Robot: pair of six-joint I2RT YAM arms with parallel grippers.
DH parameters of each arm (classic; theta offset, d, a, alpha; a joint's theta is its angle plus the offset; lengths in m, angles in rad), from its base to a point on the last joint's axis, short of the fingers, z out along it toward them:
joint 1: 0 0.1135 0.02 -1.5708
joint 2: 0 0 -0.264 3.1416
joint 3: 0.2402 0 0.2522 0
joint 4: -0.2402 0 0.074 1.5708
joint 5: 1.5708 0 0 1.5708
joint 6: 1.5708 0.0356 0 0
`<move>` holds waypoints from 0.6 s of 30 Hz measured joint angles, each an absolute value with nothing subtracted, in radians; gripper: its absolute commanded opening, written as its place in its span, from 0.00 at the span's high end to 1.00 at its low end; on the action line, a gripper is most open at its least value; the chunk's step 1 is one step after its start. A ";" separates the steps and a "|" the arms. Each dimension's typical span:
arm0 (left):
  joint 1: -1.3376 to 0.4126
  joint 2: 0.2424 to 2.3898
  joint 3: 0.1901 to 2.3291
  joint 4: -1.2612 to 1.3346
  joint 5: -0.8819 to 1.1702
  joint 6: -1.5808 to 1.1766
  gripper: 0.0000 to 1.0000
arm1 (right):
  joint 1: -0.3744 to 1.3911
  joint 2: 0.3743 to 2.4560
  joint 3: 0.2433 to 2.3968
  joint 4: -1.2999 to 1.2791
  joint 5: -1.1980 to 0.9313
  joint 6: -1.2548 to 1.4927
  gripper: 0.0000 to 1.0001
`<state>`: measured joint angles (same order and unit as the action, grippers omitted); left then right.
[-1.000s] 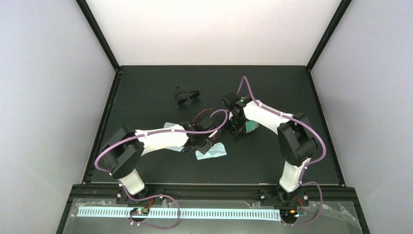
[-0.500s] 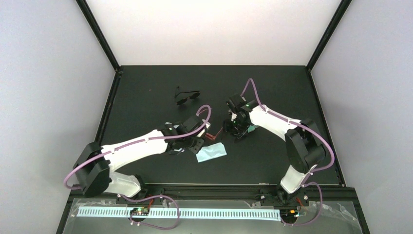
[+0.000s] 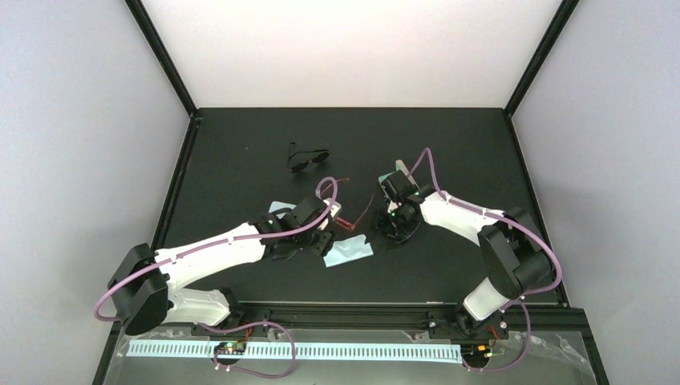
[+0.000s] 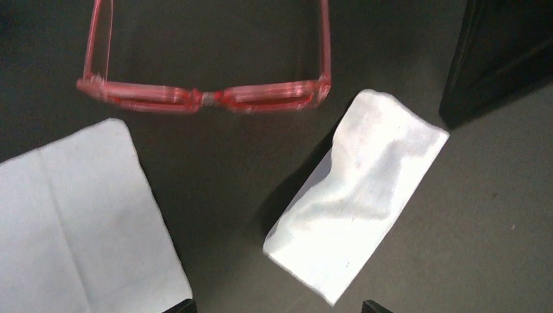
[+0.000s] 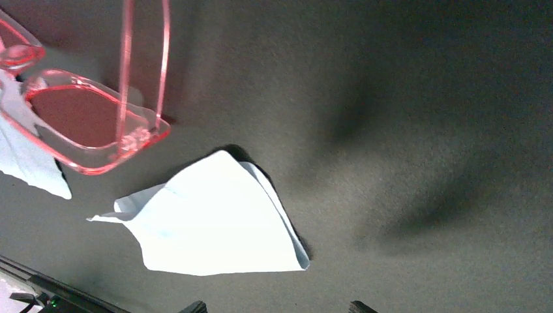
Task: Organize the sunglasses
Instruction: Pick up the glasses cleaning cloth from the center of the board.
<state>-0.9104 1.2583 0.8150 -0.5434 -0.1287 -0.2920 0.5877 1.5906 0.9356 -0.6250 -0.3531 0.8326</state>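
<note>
Black desk under pale walls | sunglasses — thin red frame — lying mid-desk between both arms, just beside a white cloth | left tool released, spread wide over the cloth | right tool released — grasping nothing

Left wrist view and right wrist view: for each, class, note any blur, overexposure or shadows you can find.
Left wrist view: the sunglasses look slightly smeared; the folded cloth is nearly washed out, with a dark shadow along its left edge. Right wrist view: the sunglasses are crisp; soft, broad shadows blotch the table.
</note>
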 measured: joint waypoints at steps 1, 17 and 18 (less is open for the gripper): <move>-0.913 1.263 0.813 -0.519 -0.128 -0.283 0.36 | 0.588 1.591 0.925 -0.621 -0.358 0.845 0.42; -0.982 1.371 0.755 -0.348 -0.056 -0.054 0.44 | 0.588 1.645 0.828 -0.490 -0.445 0.978 0.60; -0.982 1.375 0.754 -0.344 -0.053 -0.054 0.44 | 0.588 1.650 0.827 -0.479 -0.449 0.984 0.63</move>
